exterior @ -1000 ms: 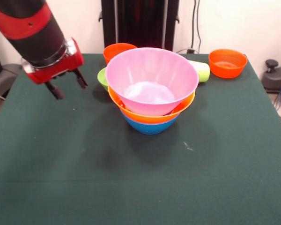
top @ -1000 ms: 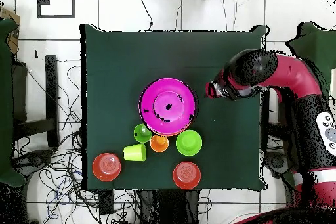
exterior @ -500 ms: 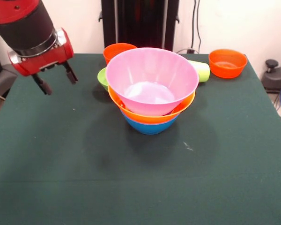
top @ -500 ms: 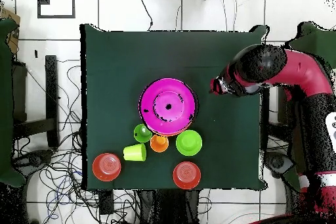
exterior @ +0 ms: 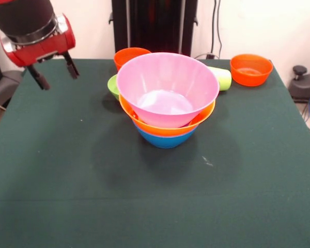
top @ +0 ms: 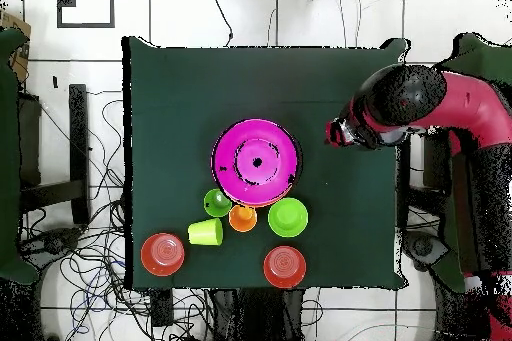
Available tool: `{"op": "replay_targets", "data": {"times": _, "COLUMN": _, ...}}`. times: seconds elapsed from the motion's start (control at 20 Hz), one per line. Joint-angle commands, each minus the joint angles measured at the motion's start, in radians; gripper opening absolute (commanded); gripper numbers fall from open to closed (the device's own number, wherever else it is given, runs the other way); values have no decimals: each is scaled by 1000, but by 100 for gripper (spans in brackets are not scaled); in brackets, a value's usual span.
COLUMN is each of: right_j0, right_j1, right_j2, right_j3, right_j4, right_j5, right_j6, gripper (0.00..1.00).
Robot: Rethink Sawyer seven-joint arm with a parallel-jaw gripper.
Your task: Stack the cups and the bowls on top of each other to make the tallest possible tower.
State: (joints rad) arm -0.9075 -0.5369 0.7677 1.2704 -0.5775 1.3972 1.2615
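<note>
Bowls nested into the tower (exterior: 166, 103) sit at the middle of my front view: the blue bowl (exterior: 165, 139) lowest on the green worktop (exterior: 155, 206), the yellow-orange bowl (exterior: 168, 126) in it, and the big pink bowl (exterior: 167, 85) on top, mouth up and empty. Behind the tower at upper centre I see an orange bowl (exterior: 130, 55), and a green bowl (exterior: 112, 86) peeks out at the pink rim's left. A lime-yellow cup (exterior: 221, 77) lies on its side to the right of the tower, and another orange bowl (exterior: 251, 69) stands at the upper right, well apart from the pile. The pincer (exterior: 54, 75) hangs in the upper left corner above the worktop, its two dark fingers (exterior: 71, 65) spread apart with nothing between them.

From the overhead view, the pink bowl (top: 256, 162) covers the pile at the centre of the worktop (top: 180, 97). Just below it lie a small green cup (top: 217, 202), an orange cup (top: 242, 218) and the green bowl (top: 288, 217) in a row; the lime-yellow cup (top: 206, 232) is lower left of those. Two orange bowls (top: 163, 253) (top: 284, 266) sit mouth up near the bottom edge. The pincer (top: 336, 134) is at the right of the tower, clear of it, under the red arm (top: 460, 117).
</note>
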Motion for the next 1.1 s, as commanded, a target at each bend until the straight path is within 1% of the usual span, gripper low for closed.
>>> {"op": "replay_targets", "data": {"times": 0.05, "right_j0": 33, "right_j1": -32, "right_j2": -41, "right_j3": 57, "right_j4": -28, "right_j5": 214, "right_j6": -255, "gripper": 100}}
{"op": "replay_targets", "data": {"times": 0.2, "right_j0": 3, "right_j1": -86, "right_j2": -28, "right_j3": 113, "right_j4": -31, "right_j5": 234, "right_j6": -278, "gripper": 100}}
{"op": "replay_targets", "data": {"times": 0.35, "right_j0": -9, "right_j1": -92, "right_j2": -27, "right_j3": 110, "right_j4": -62, "right_j5": 249, "right_j6": -306, "gripper": 100}}
{"op": "replay_targets", "data": {"times": 0.4, "right_j0": -16, "right_j1": -81, "right_j2": -20, "right_j3": 113, "right_j4": -63, "right_j5": 245, "right_j6": -317, "gripper": 100}}
{"op": "replay_targets", "data": {"times": 0.6, "right_j0": -41, "right_j1": -101, "right_j2": -2, "right_j3": 171, "right_j4": -41, "right_j5": 241, "right_j6": -303, "gripper": 100}}
{"op": "replay_targets", "data": {"times": 0.65, "right_j0": -48, "right_j1": -110, "right_j2": 3, "right_j3": 192, "right_j4": -30, "right_j5": 234, "right_j6": -293, "gripper": 100}}
{"op": "replay_targets", "data": {"times": 0.75, "right_j0": -48, "right_j1": -129, "right_j2": 12, "right_j3": 247, "right_j4": -3, "right_j5": 195, "right_j6": -238, "gripper": 100}}
{"op": "replay_targets", "data": {"times": 0.8, "right_j0": -42, "right_j1": -137, "right_j2": 15, "right_j3": 280, "right_j4": 11, "right_j5": 162, "right_j6": -193, "gripper": 100}}
{"op": "replay_targets", "data": {"times": 0.9, "right_j0": -30, "right_j1": -144, "right_j2": 15, "right_j3": 317, "right_j4": 22, "right_j5": 119, "right_j6": -134, "gripper": 100}}
{"op": "replay_targets", "data": {"times": 1.1, "right_j0": -16, "right_j1": -129, "right_j2": 15, "right_j3": 354, "right_j4": 40, "right_j5": 58, "right_j6": -70, "gripper": 100}}
